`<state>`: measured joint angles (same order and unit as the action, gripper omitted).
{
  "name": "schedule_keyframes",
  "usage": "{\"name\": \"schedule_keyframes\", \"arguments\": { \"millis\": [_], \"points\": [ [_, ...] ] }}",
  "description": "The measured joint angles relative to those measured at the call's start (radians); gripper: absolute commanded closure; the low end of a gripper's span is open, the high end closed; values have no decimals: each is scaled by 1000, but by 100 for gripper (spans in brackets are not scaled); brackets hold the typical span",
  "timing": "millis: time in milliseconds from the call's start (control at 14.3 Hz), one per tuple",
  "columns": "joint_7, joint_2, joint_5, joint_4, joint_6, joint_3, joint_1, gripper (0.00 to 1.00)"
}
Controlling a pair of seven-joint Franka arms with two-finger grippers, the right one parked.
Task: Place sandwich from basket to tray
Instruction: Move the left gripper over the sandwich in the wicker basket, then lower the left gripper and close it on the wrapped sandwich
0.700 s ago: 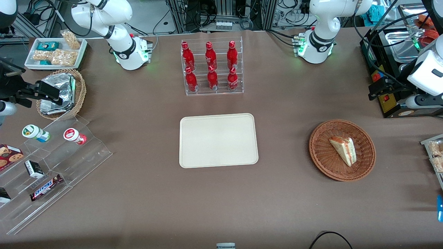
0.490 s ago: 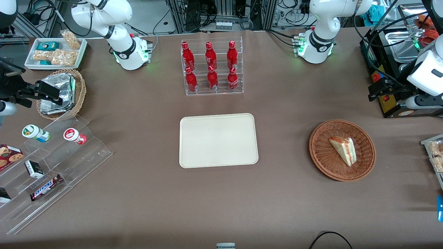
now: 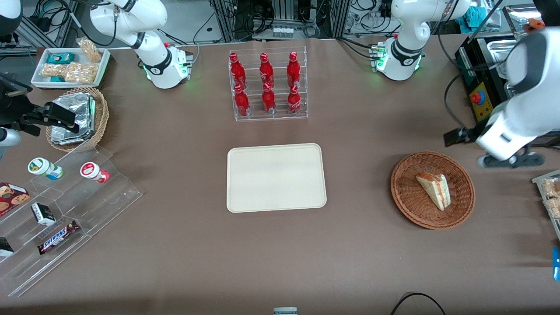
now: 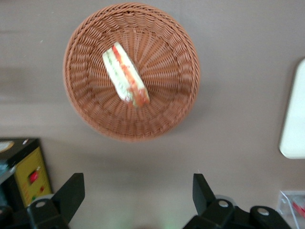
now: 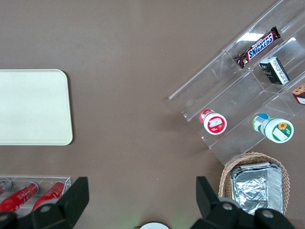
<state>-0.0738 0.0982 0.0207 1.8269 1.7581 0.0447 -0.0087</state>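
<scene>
The sandwich (image 3: 434,190), a white wedge with red and green filling, lies in the round reddish-brown basket (image 3: 402,192) toward the working arm's end of the table. The cream tray (image 3: 275,177) sits bare at the table's middle. My left gripper (image 3: 455,137) hangs above the brown tabletop, just farther from the front camera than the basket and apart from it. In the left wrist view the gripper (image 4: 138,191) is open with only table between its fingers, and the sandwich (image 4: 126,76), the basket (image 4: 186,71) and a corner of the tray (image 4: 293,114) show.
A clear rack of red bottles (image 3: 267,85) stands farther back than the tray. A black control box with a red button (image 3: 479,98) sits beside the gripper. A snack tray (image 3: 551,192) lies beside the basket. A stepped acrylic shelf (image 3: 65,210) and a tan basket of foil packs (image 3: 78,118) stand at the parked arm's end.
The left arm has swung in over the table, bringing the gripper nearer to the front camera and close to the basket. The sandwich, basket and tray have not moved.
</scene>
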Motion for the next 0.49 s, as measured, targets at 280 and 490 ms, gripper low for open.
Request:
{"name": "schedule_keyframes", "arguments": {
  "millis": [280,490],
  "points": [
    [0,30,2,219,316,-4,18,0],
    [-14,50,-1,324,495,-7,66,0]
  ]
}}
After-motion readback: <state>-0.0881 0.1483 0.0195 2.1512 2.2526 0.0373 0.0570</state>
